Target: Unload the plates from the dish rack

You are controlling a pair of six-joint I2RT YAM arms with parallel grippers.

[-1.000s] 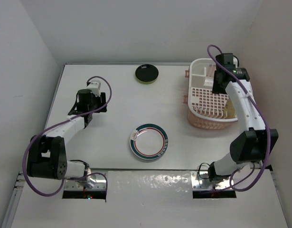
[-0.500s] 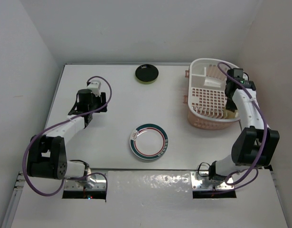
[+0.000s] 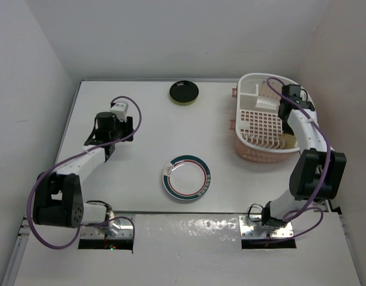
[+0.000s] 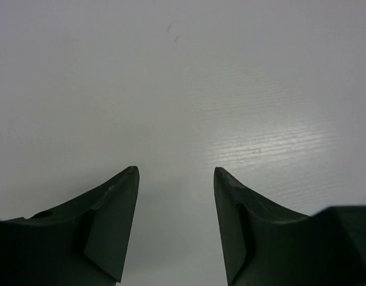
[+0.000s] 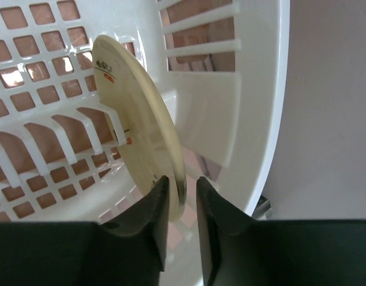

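The tan plate (image 5: pixel 132 113) stands on edge between the prongs (image 5: pixel 61 140) in the 4 o'clock corner of the rack (image 5: pixel 260 89), which sits at the table's (image 4: pixel 230 89) 2 o'clock. In the right wrist view its edge runs from 11 to 5 o'clock. The right gripper (image 5: pixel 183 182) straddles the rim, jaws narrowly apart and not yet clamped, while the left gripper (image 4: pixel 175 173) hovers half open at 9 o'clock. A shallow pinch could let the plate slip, and a slanted lift could snag the prongs and drag the rack.
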